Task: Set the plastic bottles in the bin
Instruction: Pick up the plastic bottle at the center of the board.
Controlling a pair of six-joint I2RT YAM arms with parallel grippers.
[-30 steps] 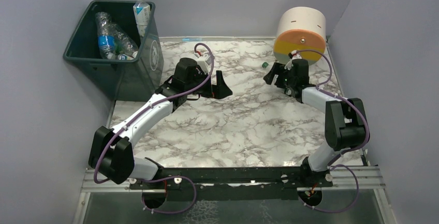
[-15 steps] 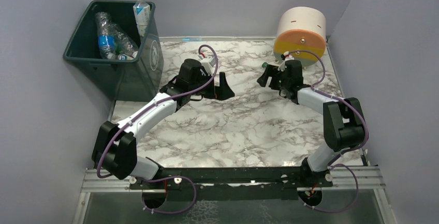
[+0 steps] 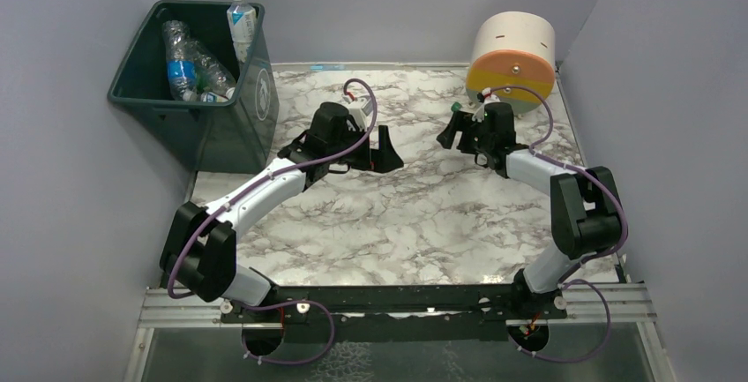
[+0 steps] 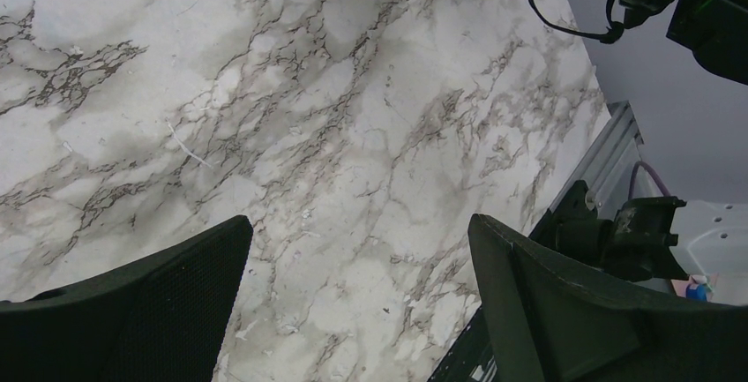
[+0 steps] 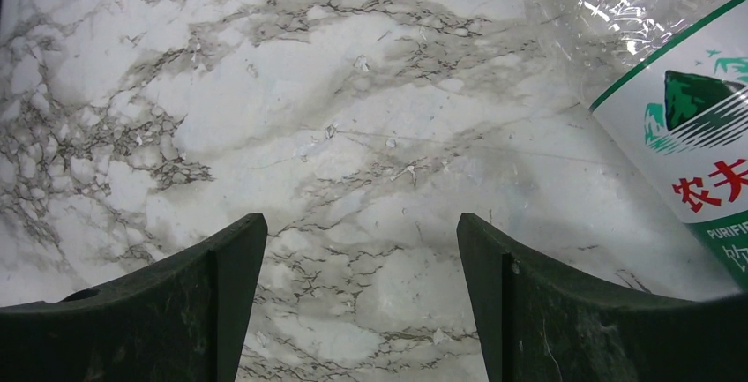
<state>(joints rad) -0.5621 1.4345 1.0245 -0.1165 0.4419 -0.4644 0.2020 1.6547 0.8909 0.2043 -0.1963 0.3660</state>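
Both arms have eased inward over the last second: the left gripper is further right, the right gripper has come off the cylinder toward centre; both pairs of jaws apart, nothing between them; a green-labelled bottle lies just beside the right one; other bottles sit in the bin, back-left; marble table, pale lilac walls.

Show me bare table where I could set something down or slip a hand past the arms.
Widest bare patch: the middle of the table, bordered by the left arm, the right arm and the near rail. Also free: the far strip between bin and cylinder. Crowded: the gap between left gripper and right gripper, and around the bottle near the cylinder.
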